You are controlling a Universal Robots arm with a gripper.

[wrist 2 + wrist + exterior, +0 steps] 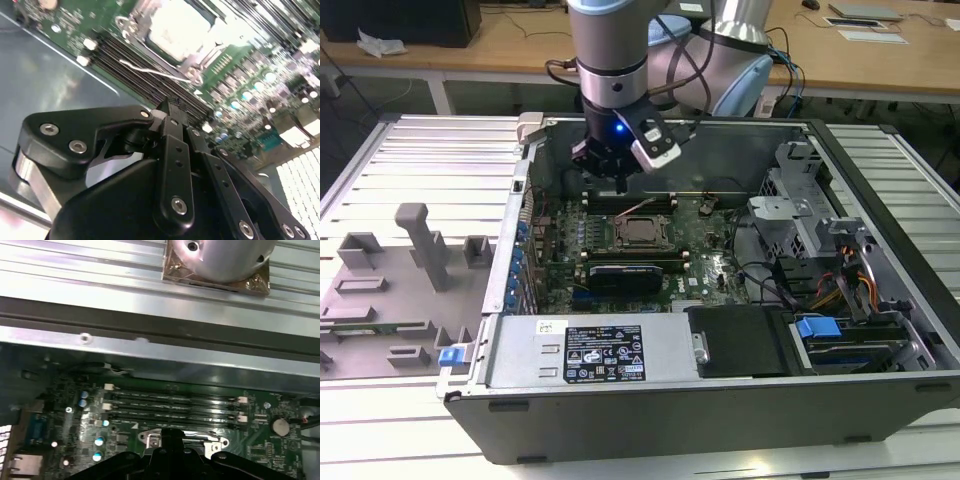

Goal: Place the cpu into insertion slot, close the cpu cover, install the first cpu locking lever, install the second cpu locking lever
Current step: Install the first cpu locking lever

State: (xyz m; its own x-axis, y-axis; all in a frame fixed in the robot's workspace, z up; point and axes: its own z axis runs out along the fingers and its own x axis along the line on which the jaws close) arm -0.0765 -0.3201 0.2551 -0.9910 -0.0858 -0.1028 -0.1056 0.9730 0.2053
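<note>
Tally from my remote station: mostly 1 of each.

I count 1 arm (610,50) with 1 gripper (620,182), 1 open computer case (740,150), 1 green motherboard (710,250), 1 cpu (180,30) framed by 1 cpu cover (192,59), 1 thin wire lever (150,71) standing clear, 1 long black expansion card (625,272), 1 labelled power supply (590,350) and 2 blue plastic tabs (817,327). In the first wrist view I make out 4 dark memory slots (172,405).
</note>
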